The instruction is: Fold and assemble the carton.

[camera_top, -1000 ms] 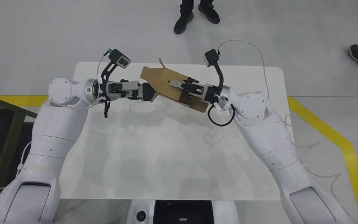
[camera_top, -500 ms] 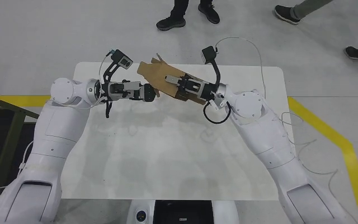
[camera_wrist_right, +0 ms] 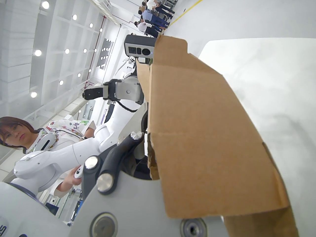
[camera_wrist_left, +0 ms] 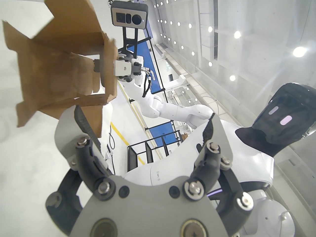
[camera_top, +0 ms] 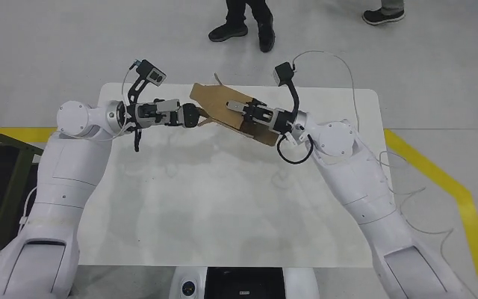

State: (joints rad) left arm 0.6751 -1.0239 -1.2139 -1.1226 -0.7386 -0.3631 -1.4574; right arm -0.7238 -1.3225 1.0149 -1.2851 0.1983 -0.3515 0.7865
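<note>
No text, label, number or sign is legible on the carton (camera_top: pixel 213 99) or the table (camera_top: pixel 224 205).

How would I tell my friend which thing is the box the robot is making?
Look at the far edge of the white table, where the two arms meet. Held there in the right pincer is the carton: the only brown cardboard thing, half open with flaps sticking out.
</note>
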